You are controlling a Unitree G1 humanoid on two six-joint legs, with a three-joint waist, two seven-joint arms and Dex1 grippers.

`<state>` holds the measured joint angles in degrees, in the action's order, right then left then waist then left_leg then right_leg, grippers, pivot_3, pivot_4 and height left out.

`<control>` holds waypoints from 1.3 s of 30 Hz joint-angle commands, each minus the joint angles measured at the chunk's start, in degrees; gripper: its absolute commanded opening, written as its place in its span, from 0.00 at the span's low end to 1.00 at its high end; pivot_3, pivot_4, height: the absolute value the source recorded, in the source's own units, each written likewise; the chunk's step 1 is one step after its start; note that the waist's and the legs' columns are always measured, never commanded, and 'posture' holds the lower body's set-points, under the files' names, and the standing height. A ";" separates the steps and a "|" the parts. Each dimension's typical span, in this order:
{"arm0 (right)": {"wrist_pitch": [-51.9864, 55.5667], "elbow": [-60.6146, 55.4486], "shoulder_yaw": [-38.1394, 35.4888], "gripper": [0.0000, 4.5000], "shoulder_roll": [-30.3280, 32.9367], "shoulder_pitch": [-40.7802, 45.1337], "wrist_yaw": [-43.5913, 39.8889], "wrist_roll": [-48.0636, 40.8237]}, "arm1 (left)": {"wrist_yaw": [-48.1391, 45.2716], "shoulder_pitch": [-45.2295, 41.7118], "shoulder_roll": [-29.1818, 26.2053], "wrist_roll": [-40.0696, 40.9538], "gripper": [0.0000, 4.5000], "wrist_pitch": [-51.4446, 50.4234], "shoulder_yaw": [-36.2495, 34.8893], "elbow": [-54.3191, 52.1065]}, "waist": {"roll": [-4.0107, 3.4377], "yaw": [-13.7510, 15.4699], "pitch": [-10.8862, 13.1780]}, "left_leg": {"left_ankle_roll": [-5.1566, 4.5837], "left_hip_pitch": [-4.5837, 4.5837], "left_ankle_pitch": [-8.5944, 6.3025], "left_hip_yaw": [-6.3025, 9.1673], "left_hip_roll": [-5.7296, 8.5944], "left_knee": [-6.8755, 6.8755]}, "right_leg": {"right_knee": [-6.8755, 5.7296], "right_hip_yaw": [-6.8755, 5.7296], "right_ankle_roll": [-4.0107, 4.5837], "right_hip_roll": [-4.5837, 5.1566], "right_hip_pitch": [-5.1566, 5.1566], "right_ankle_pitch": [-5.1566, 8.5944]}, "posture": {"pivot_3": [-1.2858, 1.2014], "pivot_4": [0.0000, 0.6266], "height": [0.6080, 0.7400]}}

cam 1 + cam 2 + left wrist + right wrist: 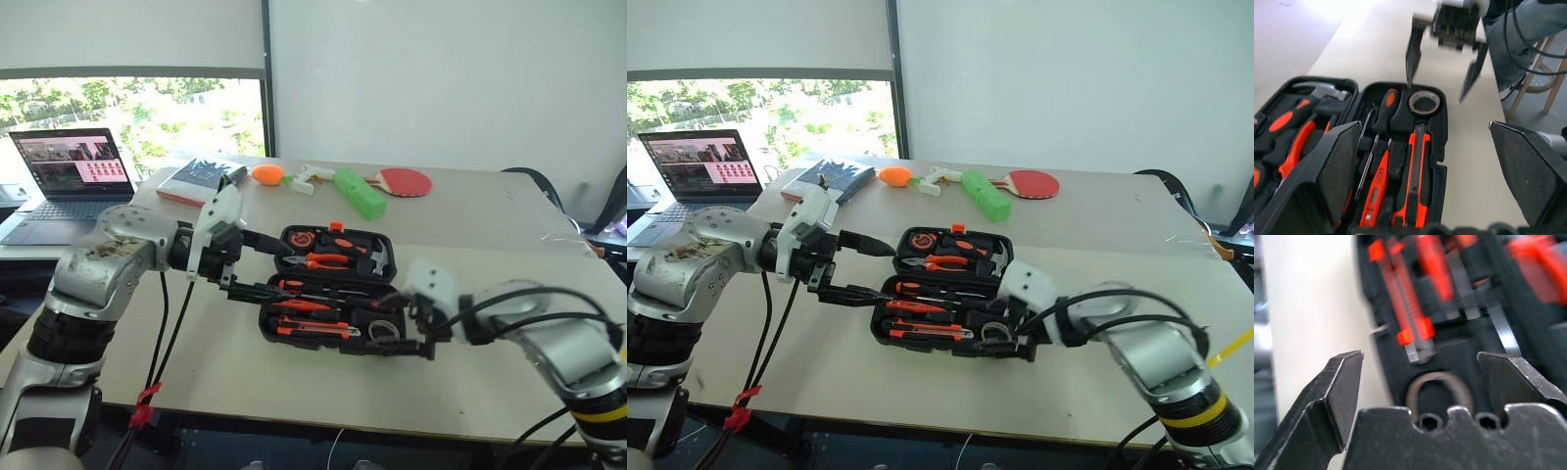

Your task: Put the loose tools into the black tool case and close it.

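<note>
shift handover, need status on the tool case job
Left tool open, empty. Right tool open above tape roll. Case lies open, tools slotted. Nothing blocking.

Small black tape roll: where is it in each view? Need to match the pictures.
Left eye: small black tape roll, near right corner of the open black tool case.
Right eye: same corner.
Left wrist: below the open right gripper.
Right wrist: between its fingers.
Shared landmark: orange utility knife beside it.
</note>
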<state>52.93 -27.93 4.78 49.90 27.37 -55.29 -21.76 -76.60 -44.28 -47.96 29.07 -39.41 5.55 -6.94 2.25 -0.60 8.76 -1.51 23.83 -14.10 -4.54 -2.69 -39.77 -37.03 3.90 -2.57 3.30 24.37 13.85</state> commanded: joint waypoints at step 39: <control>-18.51 12.02 3.01 0.01 -3.65 -10.24 -2.35 8.83 | 4.13 13.83 5.39 -16.15 0.01 7.14 6.13 6.25 | 0.00 -0.09 0.00 | -0.01 0.20 -0.05 -0.04 -0.01 0.04 | 0.04 -0.01 -0.01 0.01 0.19 0.00 | 0.52 0.24 0.97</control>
<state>34.77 -10.34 7.80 46.86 17.56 -55.02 -9.29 -69.96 -30.86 -43.39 9.35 -31.76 11.13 4.04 2.24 -0.69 8.76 -1.52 24.02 -14.16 -4.59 -2.70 -39.73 -37.00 3.89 -2.58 3.32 24.56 13.85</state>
